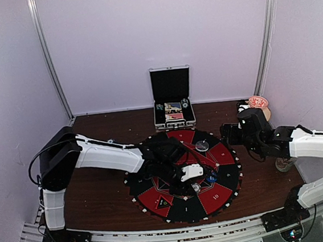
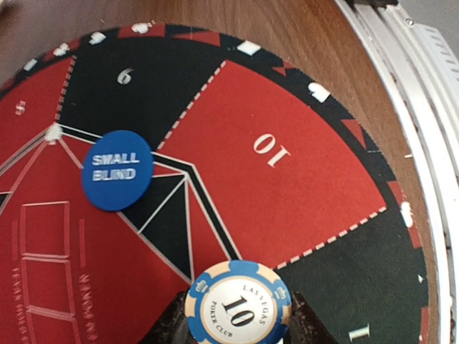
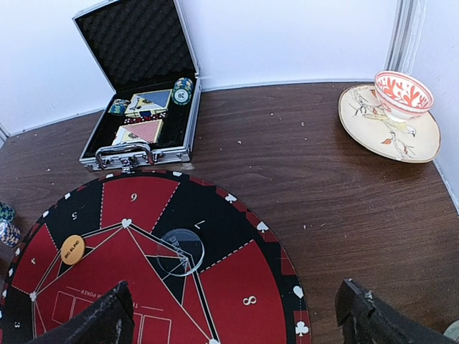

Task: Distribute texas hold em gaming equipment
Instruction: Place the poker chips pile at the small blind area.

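Left wrist view first: we've got the left gripper [image 2: 237,333] clenched on a poker chip [image 2: 238,302], blue-and-cream edge, marked 10, near the middle of the round mat [image 2: 308,193], below the red 10 wedge. We can't tell whether it touches the felt. Up-left, the blue Small Blind disc [image 2: 117,170] lies flat, apart from the chip. From overhead we barely make that chip out under the arm. Over to the right wrist view: the right gripper [image 3: 233,304] is spread wide with nothing in it, above the mat's other side. Here alone we read the orange disc [image 3: 72,249] on the mat by wedge 5, with the clear disc [image 3: 179,251] by wedge 7 and the open case [image 3: 143,93] beyond the mat.
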{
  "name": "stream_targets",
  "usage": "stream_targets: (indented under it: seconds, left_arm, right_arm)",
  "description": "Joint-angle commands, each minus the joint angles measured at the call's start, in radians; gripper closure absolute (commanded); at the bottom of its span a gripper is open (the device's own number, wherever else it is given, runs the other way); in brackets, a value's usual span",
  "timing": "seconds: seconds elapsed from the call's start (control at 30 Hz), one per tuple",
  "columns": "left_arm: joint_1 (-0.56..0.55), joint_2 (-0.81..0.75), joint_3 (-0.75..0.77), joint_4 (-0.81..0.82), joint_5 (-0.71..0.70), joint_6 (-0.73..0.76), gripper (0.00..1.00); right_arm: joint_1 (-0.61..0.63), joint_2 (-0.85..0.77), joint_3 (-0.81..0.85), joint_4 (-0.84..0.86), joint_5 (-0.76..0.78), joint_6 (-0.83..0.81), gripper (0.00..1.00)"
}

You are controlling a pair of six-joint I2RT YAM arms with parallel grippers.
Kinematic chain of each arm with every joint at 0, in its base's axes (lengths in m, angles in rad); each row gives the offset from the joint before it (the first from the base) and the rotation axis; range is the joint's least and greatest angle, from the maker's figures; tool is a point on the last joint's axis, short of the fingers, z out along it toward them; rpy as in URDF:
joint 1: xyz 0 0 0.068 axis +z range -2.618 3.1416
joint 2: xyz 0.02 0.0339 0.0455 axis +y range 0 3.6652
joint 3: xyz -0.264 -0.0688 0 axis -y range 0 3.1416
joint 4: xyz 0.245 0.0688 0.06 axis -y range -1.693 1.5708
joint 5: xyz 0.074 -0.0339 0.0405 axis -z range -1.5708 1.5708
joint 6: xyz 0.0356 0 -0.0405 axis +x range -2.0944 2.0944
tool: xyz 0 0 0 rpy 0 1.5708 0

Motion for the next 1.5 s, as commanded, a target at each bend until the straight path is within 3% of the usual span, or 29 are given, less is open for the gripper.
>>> stream_targets:
  seconds: [0.0,0.23,0.6,0.67,1.0,1.13,1.27,1.47]
  left_arm:
    - [-0.024,0.082,0.097,-0.030,-0.015,-0.039,0.69]
    - [-0.070,0.167,0.200,-0.081,-0.025,-0.057,0.69]
    - [-0.088,0.187,0.209,-0.102,-0.044,-0.045,0.68]
    - [-0.088,0.187,0.207,-0.102,-0.049,-0.041,0.63]
    - [-0.088,0.147,0.199,-0.121,-0.080,-0.024,0.18]
    - [-0.086,0.072,0.168,-0.122,-0.115,-0.013,0.07]
    - [-0.062,-0.026,0.145,-0.117,-0.191,-0.005,0.02]
    - [0.077,-0.158,0.109,-0.125,-0.214,-0.027,0.02]
  right_arm:
    - [-0.007,-0.017,-0.016,0.021,0.007,0.013,0.00]
    - [-0.007,-0.017,-0.019,0.028,-0.004,0.013,0.00]
    - [-0.008,-0.033,-0.023,0.030,-0.013,0.008,0.00]
    - [-0.008,-0.033,-0.022,0.031,-0.014,0.006,0.00]
    - [-0.008,-0.034,-0.022,0.031,-0.019,0.002,0.00]
    - [-0.008,-0.036,-0.022,0.032,-0.021,0.001,0.00]
    - [-0.008,-0.037,-0.022,0.031,-0.023,-0.001,0.00]
    - [-0.009,-0.037,-0.021,0.031,-0.029,-0.005,0.00]
